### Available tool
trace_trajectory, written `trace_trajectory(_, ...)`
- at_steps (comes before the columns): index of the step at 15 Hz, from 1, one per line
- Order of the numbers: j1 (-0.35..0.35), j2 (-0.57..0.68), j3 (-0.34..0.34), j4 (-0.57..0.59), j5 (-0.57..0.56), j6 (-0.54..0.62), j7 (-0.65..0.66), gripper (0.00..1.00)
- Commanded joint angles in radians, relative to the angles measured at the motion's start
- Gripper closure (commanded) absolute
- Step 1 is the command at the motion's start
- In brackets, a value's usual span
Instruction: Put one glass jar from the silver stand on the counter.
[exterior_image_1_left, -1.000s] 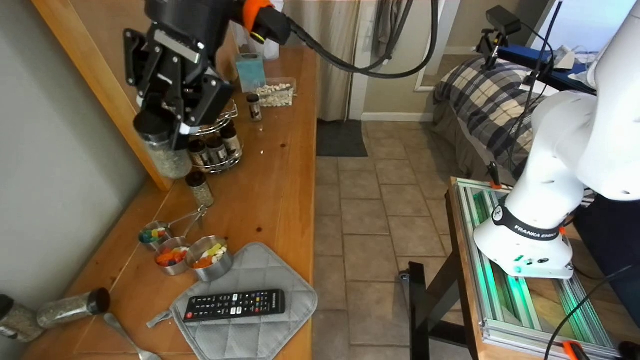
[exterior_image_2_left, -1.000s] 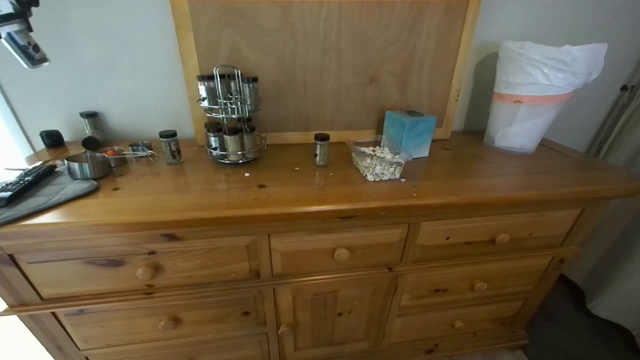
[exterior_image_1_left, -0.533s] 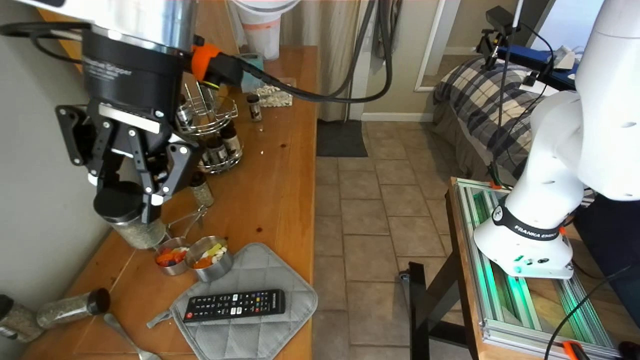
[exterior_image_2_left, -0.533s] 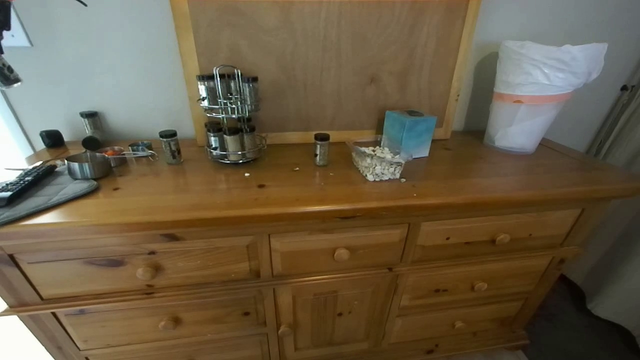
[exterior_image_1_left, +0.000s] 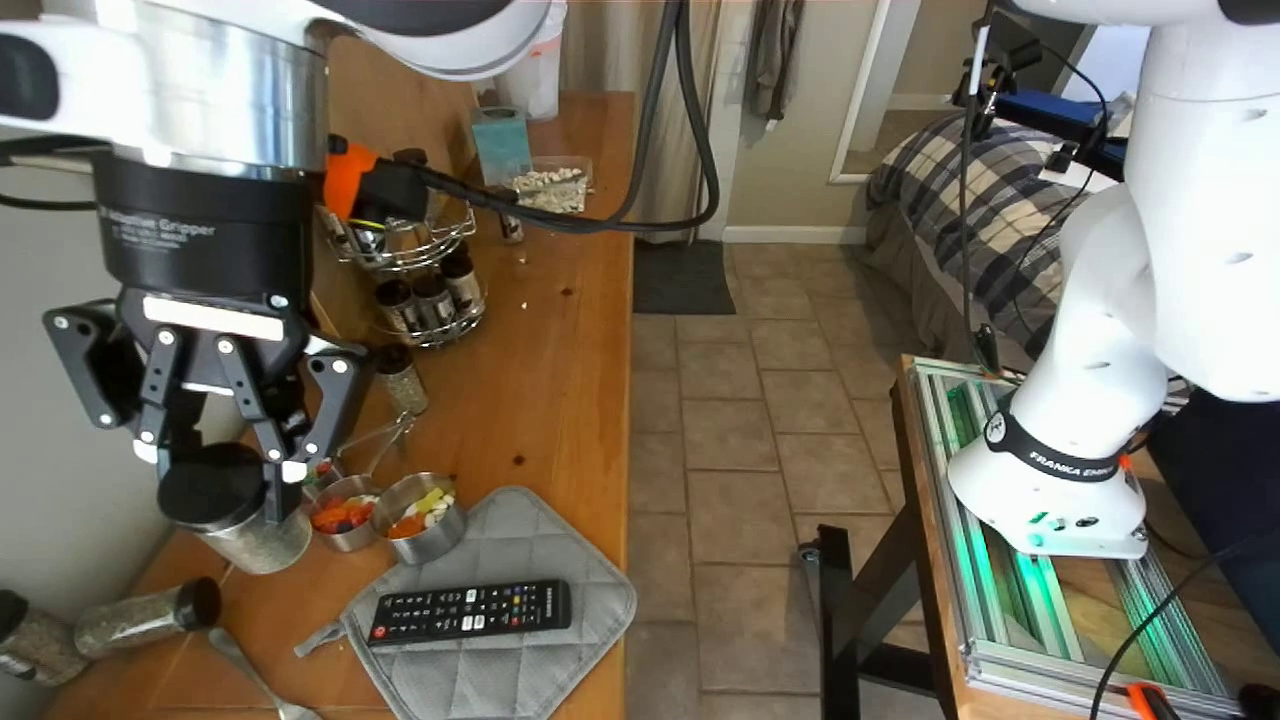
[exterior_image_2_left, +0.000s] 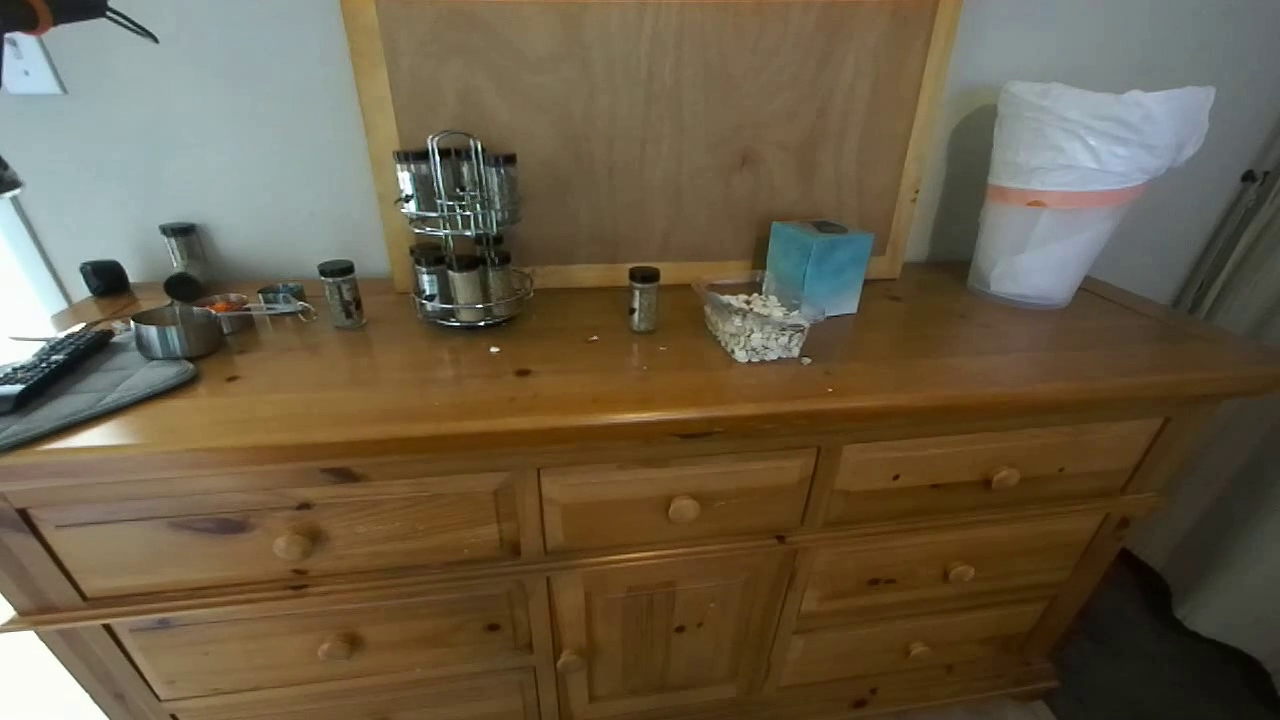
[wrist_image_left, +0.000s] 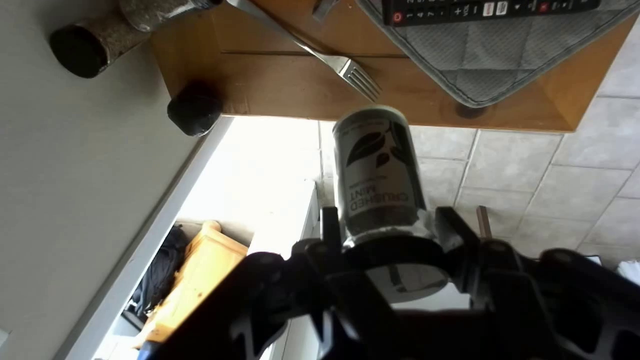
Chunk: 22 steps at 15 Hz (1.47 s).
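My gripper (exterior_image_1_left: 217, 478) is shut on a glass jar (exterior_image_1_left: 262, 542) at its dark cap and holds it tilted in the air above the wall-side part of the counter (exterior_image_1_left: 560, 420). In the wrist view the jar (wrist_image_left: 377, 170) sits between the fingers (wrist_image_left: 387, 225), with a "crushed mint" label showing. The silver stand (exterior_image_2_left: 460, 228) stands upright on the counter against the board, with jars on both tiers; it is partly hidden by the arm in an exterior view (exterior_image_1_left: 420, 262). Other jars stand on the counter beside the stand (exterior_image_2_left: 343, 300) and farther along (exterior_image_2_left: 644, 302).
One jar lies and one stands by the wall, near a fork (exterior_image_1_left: 250, 668). Metal measuring cups (exterior_image_1_left: 430, 535) with candies stand near the held jar. A remote (exterior_image_1_left: 470, 610) lies on a grey pot holder (exterior_image_1_left: 500, 670). A pebble tub (exterior_image_2_left: 757, 335), tissue box (exterior_image_2_left: 820, 265) and bin (exterior_image_2_left: 1060, 240) stand farther along.
My gripper has moved with the jar away from the silver stand, toward the measuring cups and the lying jar. The held jar has almost left an exterior view at its left edge.
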Motion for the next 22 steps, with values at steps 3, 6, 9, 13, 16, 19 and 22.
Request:
trace_trajectory(3,0.001,0.004,0.001,0.014,-0.003,-0.010,0.003,0.49)
trace_trajectory(6,0.001,0.005,0.001,0.018,-0.003,-0.013,0.003,0.49)
trace_trajectory(9,0.001,0.005,0.001,0.018,-0.003,-0.014,0.002,0.49)
trace_trajectory(13,0.001,0.005,0.001,0.018,-0.003,-0.014,0.002,0.49)
trace_trajectory(16,0.001,0.005,0.001,0.018,-0.003,-0.014,0.002,0.49)
trace_trajectory(19,0.001,0.005,0.001,0.018,-0.003,-0.014,0.002,0.74)
trace_trajectory(22,-0.004,0.009,0.003,-0.013,0.016,0.013,-0.003,0.74)
